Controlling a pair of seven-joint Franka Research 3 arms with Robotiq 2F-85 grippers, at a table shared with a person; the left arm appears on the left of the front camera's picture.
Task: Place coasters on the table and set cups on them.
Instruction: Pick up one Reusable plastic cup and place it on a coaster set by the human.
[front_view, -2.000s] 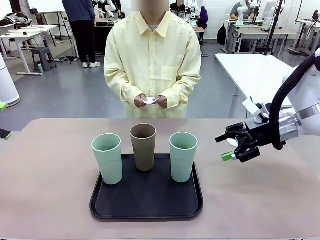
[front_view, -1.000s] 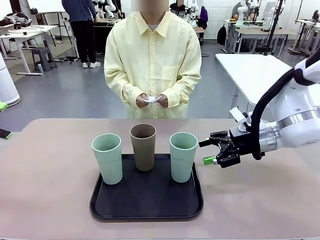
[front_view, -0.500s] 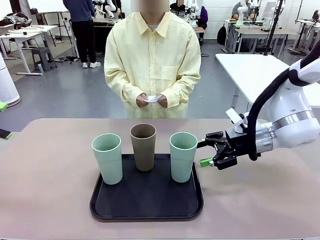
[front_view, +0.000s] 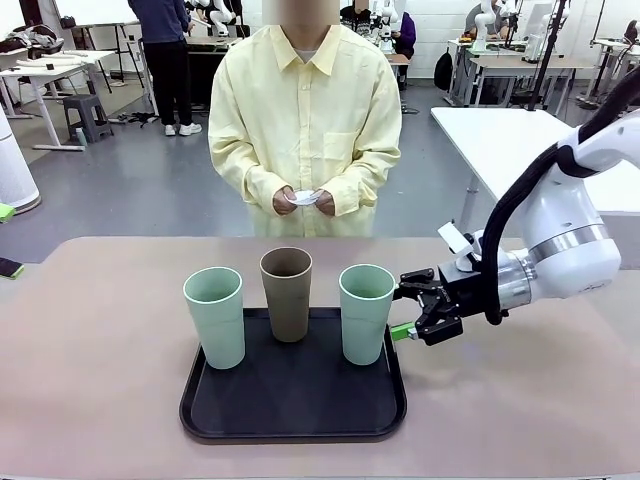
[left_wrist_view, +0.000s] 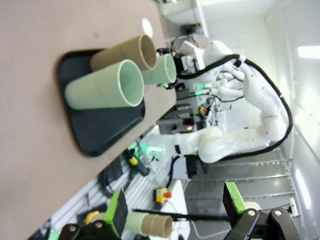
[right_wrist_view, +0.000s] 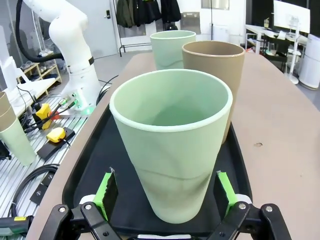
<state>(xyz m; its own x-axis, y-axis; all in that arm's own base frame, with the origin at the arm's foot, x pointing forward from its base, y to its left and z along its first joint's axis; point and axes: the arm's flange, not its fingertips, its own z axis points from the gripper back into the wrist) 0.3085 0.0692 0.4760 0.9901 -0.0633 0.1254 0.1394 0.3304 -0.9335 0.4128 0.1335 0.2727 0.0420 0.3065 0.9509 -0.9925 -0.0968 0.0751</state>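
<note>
Three cups stand on a black tray on the beige table: a mint cup at left, a brown cup behind the middle, a mint cup at right. My right gripper is open at the right cup's side. In the right wrist view its fingers flank that cup low down, with a gap on each side. The person across the table holds white coasters in both hands. My left gripper is open and holds nothing, off the table's side and far from the tray.
A small white disc, perhaps a coaster, lies on the table beyond the tray. A white table stands at the back right. A dark finger of my left gripper shows at the front view's left edge. Bare tabletop lies on both sides of the tray.
My right gripper has moved left across the table towards the right mint cup, and its open fingers have reached that cup's sides. Cups, tray and the person's hands have stayed put.
</note>
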